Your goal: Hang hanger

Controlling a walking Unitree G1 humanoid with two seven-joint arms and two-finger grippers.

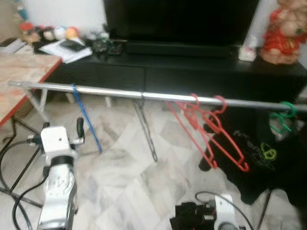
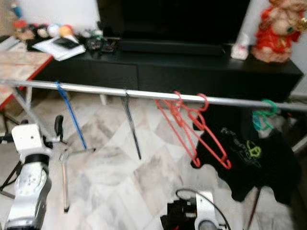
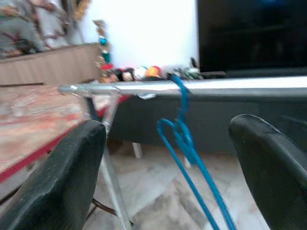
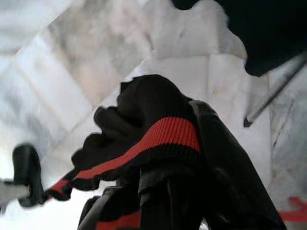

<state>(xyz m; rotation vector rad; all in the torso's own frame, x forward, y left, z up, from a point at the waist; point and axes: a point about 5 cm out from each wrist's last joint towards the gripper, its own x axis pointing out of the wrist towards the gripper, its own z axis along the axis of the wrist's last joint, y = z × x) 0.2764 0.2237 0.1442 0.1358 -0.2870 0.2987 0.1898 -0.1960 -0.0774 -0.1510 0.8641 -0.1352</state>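
- Right gripper (image 1: pixel 194 213) low near the floor — fingers clamped on a black cloth (image 4: pixel 144 124) with a red stripe.
- Left gripper (image 3: pixel 168 158) spread wide, empty, facing the blue hanger (image 1: pixel 85 117).
- That hanger hangs on the metal rail (image 1: pixel 115 92) — red hangers (image 1: pixel 211 132) farther right.

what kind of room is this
Probably a home living room: a large dark TV on a low black cabinet, marble-look floor tiles, and a clothes rail with hangers in front.
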